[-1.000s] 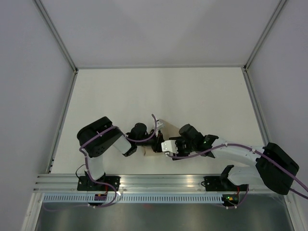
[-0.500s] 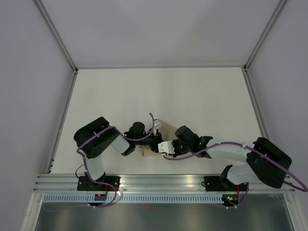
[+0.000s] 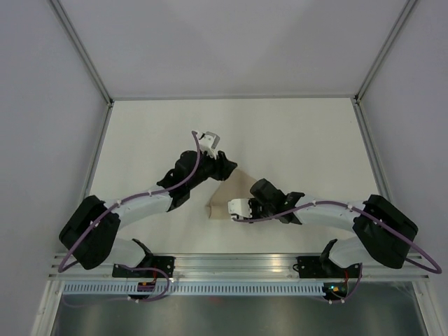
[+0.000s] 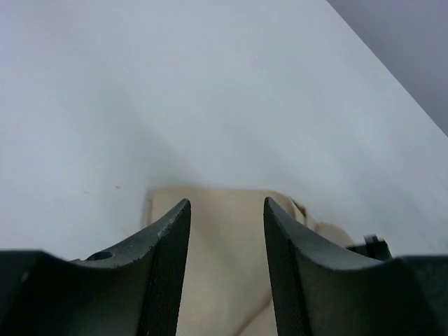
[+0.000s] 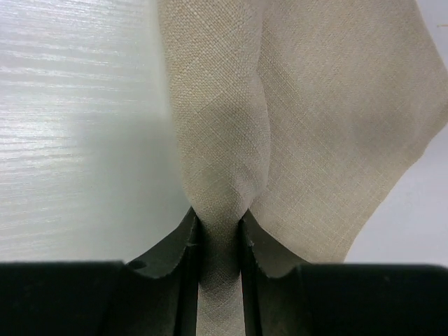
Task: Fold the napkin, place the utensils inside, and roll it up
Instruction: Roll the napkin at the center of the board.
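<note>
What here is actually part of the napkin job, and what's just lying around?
Part of the job: napkin, pinched by the right gripper; left gripper, open, near it. No fork shows.
Just there: table; metal rail at its near edge.

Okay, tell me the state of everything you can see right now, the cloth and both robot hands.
napkin, rumpled, one fold pinched by the right hand.
right hand, shut on a fold of the napkin.
left hand, open, fingers apart, pointed at the napkin's edge.
</note>
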`<state>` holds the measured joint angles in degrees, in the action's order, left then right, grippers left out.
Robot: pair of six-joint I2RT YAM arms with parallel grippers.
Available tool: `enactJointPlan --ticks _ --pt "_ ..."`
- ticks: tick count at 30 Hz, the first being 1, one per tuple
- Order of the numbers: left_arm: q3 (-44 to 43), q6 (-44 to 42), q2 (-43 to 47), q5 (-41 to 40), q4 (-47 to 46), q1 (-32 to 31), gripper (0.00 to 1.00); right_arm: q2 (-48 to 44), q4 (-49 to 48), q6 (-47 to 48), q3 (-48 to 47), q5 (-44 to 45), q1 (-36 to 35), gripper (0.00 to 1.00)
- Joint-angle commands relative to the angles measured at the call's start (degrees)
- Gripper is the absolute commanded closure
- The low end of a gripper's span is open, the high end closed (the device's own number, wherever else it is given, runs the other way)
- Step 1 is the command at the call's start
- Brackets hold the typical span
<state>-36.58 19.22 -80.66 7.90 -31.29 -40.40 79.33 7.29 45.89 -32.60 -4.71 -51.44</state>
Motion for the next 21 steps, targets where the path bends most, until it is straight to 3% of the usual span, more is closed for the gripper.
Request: enactJointPlan --ticks 1,5,9,13,17,21 --pt "-4.6 -2.8 3.8 -16.1 12.6 1.6 0.49 4.8 20.3 -3.5 -2.6 -0.6 0.5 1.00" --pt "-10.0 -3.0 6.7 -22.1 20.5 3.3 0.49 11.8 29.2 -2.1 -9.4 -5.9 0.6 1.00" --pt "-12.1 -6.0 11.7 -24.8 21.7 3.4 0.44 20.0 33.7 0.9 -16.3 -10.7 2.3 0.99" --pt "-11.3 -8.3 17.5 -27.1 20.0 3.4 0.39 28.1 37.8 4.3 -24.3 -15.2 5.5 0.99" --pt "-9.5 -10.3 22.3 -25.3 18.6 3.3 0.38 37.3 44.0 7.4 -31.5 -18.1 8.6 1.00" --pt "-4.3 -13.2 27.3 -20.7 10.8 3.2 0.39 43.4 47.9 9.7 -37.7 -19.4 11.7 0.99"
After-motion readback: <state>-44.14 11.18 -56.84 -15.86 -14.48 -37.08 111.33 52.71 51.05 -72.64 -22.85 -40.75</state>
